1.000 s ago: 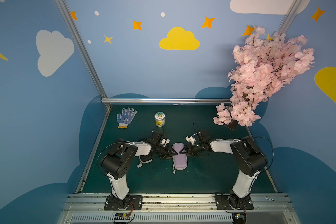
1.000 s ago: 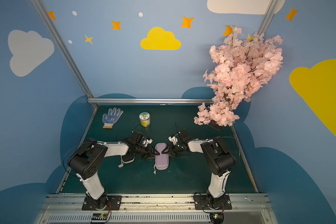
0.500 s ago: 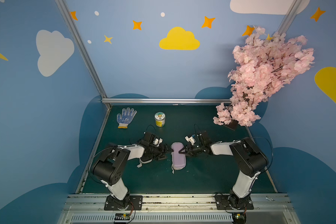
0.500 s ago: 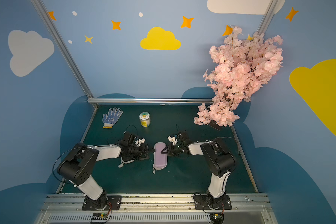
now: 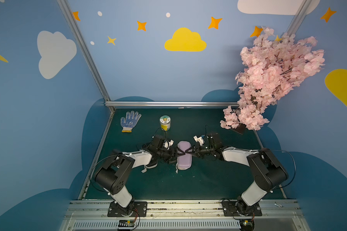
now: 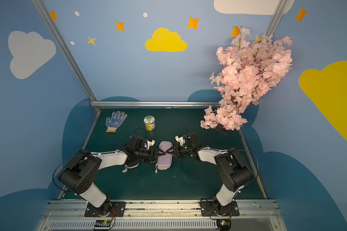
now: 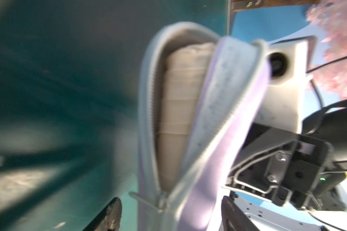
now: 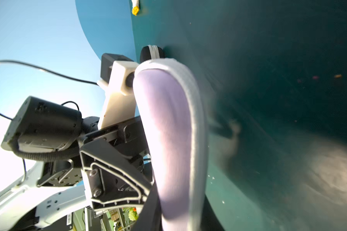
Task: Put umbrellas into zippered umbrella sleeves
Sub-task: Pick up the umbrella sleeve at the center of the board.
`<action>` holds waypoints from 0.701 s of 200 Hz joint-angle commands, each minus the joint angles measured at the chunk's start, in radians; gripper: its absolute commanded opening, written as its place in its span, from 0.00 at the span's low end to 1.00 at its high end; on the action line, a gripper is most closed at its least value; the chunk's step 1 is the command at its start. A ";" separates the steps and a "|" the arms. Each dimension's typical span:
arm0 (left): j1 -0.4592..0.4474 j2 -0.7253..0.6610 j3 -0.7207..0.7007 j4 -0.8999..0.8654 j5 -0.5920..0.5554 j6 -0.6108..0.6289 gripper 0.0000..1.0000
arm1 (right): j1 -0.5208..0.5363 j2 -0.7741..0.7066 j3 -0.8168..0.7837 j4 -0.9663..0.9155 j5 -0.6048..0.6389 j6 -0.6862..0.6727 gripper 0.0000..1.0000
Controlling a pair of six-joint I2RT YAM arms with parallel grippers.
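The lilac sleeve (image 5: 184,160) is held up above mid-table in both top views (image 6: 164,160), its lid partly raised. In the left wrist view the zip gapes and a beige umbrella (image 7: 180,112) lies inside; the zip slider (image 7: 162,202) sits at the near end. My left gripper (image 7: 170,218) is open, its fingers standing apart on either side of that end. My right gripper (image 8: 177,221) is shut on the lilac sleeve's (image 8: 168,140) long edge from the opposite side. The two grippers meet tip to tip over the sleeve (image 5: 181,155) (image 5: 189,152). A black sleeve (image 5: 153,164) lies under my left arm, mostly hidden.
A blue-dotted white glove (image 5: 130,121) and a small lidded jar (image 5: 165,123) lie at the back left. A pink blossom branch (image 5: 268,80) overhangs the back right corner. A metal rail (image 5: 168,103) bounds the back edge. Grey straps (image 5: 145,170) trail by the left arm.
My left gripper pulled back to the left, then returned to the lilac sleeve with its jaws wider apart. The right gripper kept its hold, closing slightly.
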 commanded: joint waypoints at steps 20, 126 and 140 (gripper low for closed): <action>-0.051 -0.073 0.037 0.108 0.006 -0.045 0.57 | 0.001 -0.077 0.007 0.128 0.035 0.113 0.20; -0.017 -0.169 0.079 0.110 0.089 -0.027 0.16 | -0.082 -0.112 0.002 0.065 -0.071 0.039 0.62; -0.016 -0.175 0.094 0.099 0.129 -0.017 0.17 | -0.099 -0.083 0.038 0.081 -0.154 0.019 0.67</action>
